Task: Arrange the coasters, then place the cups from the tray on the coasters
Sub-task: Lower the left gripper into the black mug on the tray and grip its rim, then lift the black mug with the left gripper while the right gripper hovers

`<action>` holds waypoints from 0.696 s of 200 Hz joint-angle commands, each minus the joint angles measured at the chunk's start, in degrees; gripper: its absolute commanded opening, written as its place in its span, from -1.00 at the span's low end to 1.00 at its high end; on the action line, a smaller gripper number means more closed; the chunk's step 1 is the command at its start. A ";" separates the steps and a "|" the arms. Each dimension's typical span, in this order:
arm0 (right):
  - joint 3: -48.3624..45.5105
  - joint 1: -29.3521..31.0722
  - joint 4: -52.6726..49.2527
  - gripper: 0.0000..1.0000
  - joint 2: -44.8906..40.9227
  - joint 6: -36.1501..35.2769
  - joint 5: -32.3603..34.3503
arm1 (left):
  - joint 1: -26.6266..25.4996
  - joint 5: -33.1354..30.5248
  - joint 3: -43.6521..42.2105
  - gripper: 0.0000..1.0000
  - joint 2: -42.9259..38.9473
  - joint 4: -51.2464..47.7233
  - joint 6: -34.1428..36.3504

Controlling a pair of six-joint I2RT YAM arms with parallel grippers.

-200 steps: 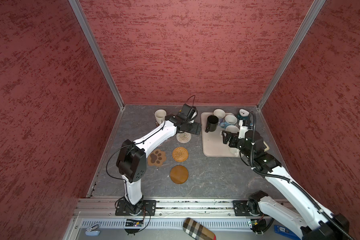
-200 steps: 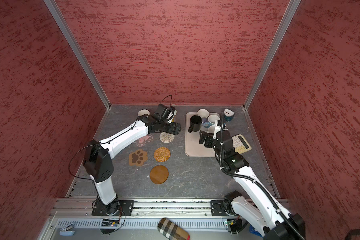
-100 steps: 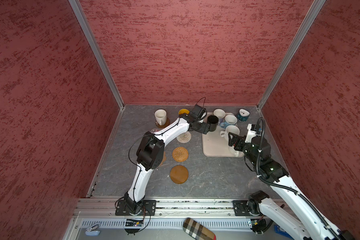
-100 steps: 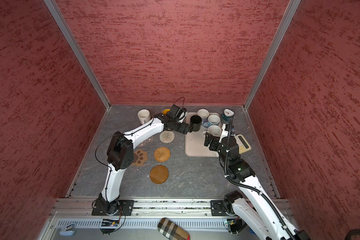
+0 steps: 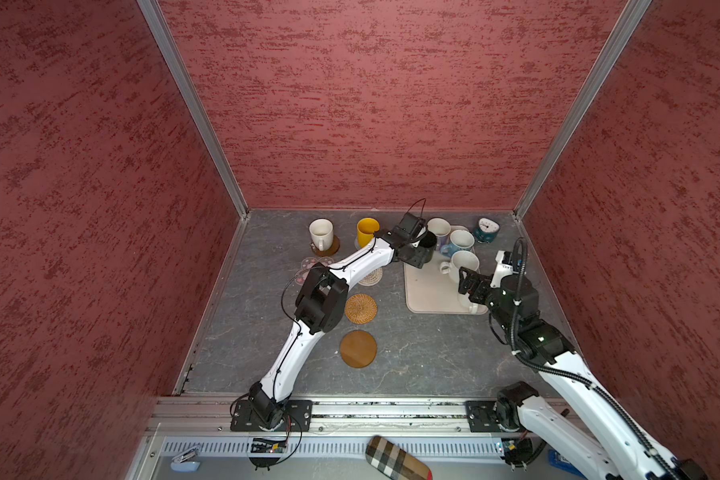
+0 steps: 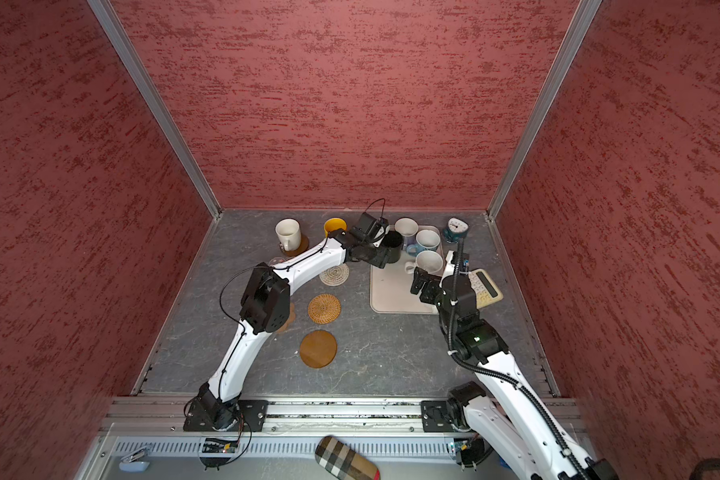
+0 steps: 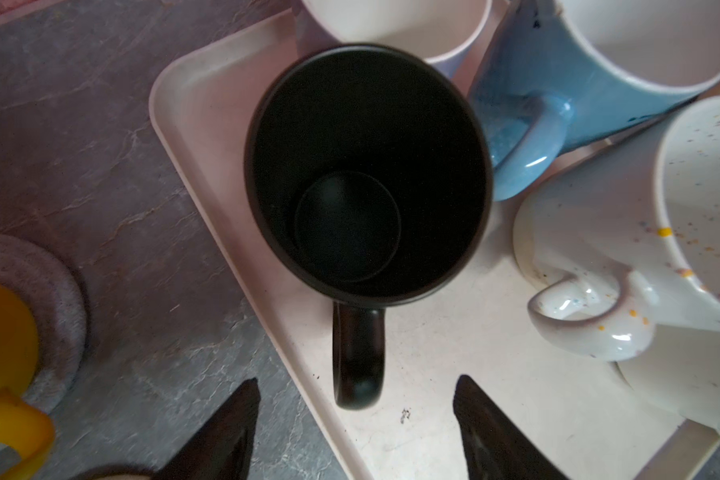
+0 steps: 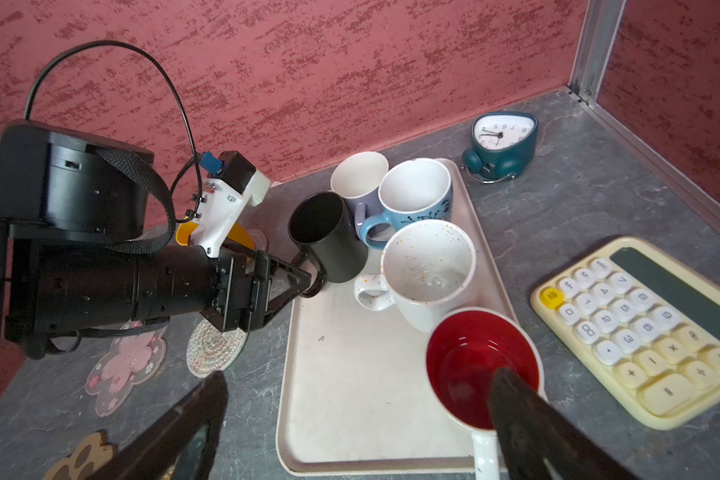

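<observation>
The black cup point(image 7: 366, 174) stands at the far-left corner of the cream tray point(image 5: 428, 293). My left gripper point(image 7: 356, 415) is open, its tips on either side of the cup's handle point(image 7: 358, 361) without touching it. In the right wrist view the same gripper point(image 8: 304, 278) reaches the handle. Also on the tray are a lavender-handled cup point(image 8: 360, 178), a blue cup point(image 8: 416, 191), a speckled white cup point(image 8: 428, 266) and a red-inside cup point(image 8: 474, 361). My right gripper point(image 8: 360, 395) hangs open above the tray's front. A white cup point(image 5: 320, 235) and a yellow cup point(image 5: 367, 232) stand on coasters.
Bare coasters lie left of the tray: pink flower point(image 8: 129, 361), beige woven point(image 5: 370, 276), rattan point(image 5: 361, 308), wooden disc point(image 5: 358, 349) and a paw shape point(image 8: 80, 457). A teal clock point(image 5: 486, 230) and a cream calculator point(image 6: 485, 286) sit at the right, near the walls.
My left gripper swung right from beside the yellow cup to the black cup's handle, and its jaws have narrowed. My right gripper drew back slightly toward the tray's front.
</observation>
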 commanded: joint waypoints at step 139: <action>-1.49 -3.00 3.97 0.97 2.49 0.81 -3.02 | -1.00 -4.54 8.09 -0.26 7.86 -0.58 1.12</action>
